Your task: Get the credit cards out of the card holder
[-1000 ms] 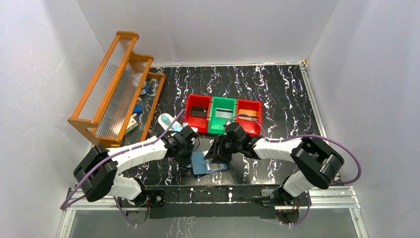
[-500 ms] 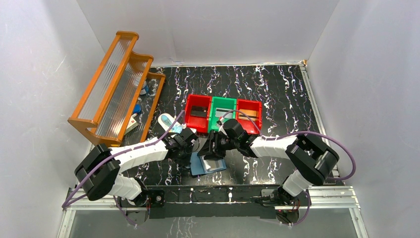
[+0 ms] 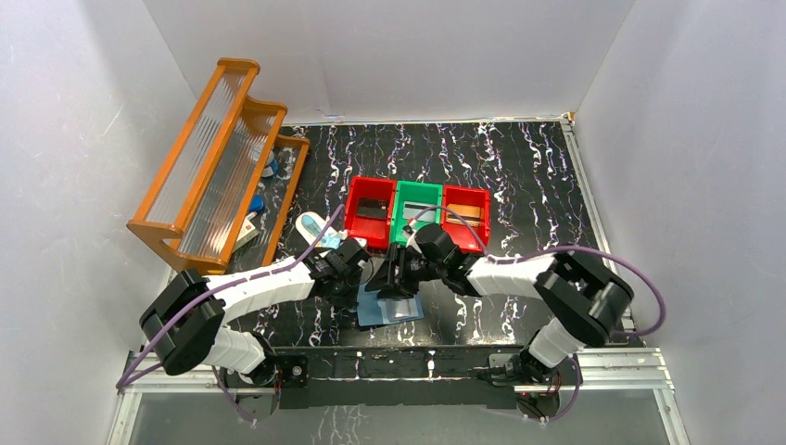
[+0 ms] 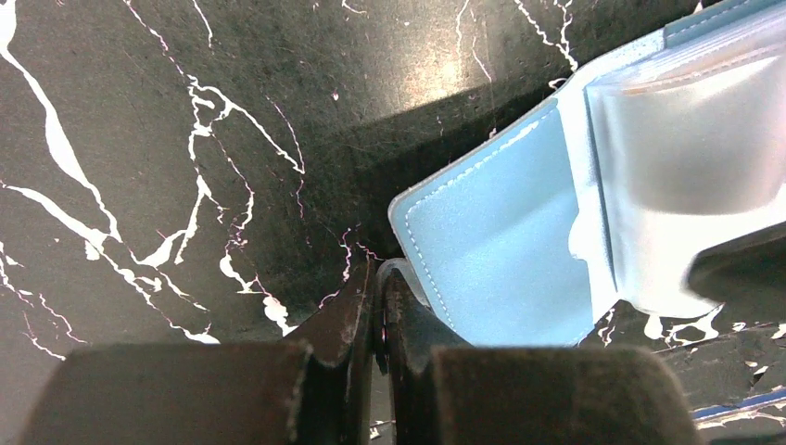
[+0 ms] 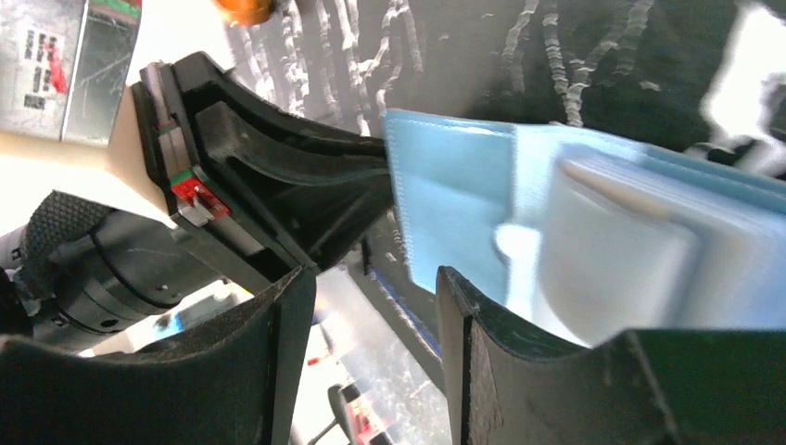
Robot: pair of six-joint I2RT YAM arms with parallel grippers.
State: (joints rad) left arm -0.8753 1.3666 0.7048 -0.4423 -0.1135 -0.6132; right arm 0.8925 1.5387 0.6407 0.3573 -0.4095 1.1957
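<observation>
The card holder [image 3: 387,308], a flat blue wallet, lies open on the black marbled table near the front edge. Its pale clear pockets [image 4: 686,158] look empty. My left gripper [image 3: 361,291] is shut, its tips [image 4: 378,278] at the wallet's left corner [image 4: 500,250]; I cannot tell if they pinch anything. My right gripper [image 3: 396,281] is open and empty over the wallet, its jaws [image 5: 375,287] apart in front of the pockets [image 5: 630,250]. A black card [image 3: 373,207], a grey-white card [image 3: 417,213] and a tan-orange card [image 3: 471,212] lie in the bins.
Three bins stand in a row behind the wallet: red [image 3: 356,219], green [image 3: 400,230], red [image 3: 486,224]. A white-and-blue oval case [image 3: 313,225] lies left of them. An orange rack [image 3: 218,158] stands at the back left. White walls close in the table.
My right gripper has moved a little left and away from me over the wallet. The wallet has shifted slightly left. My left gripper has barely moved.
</observation>
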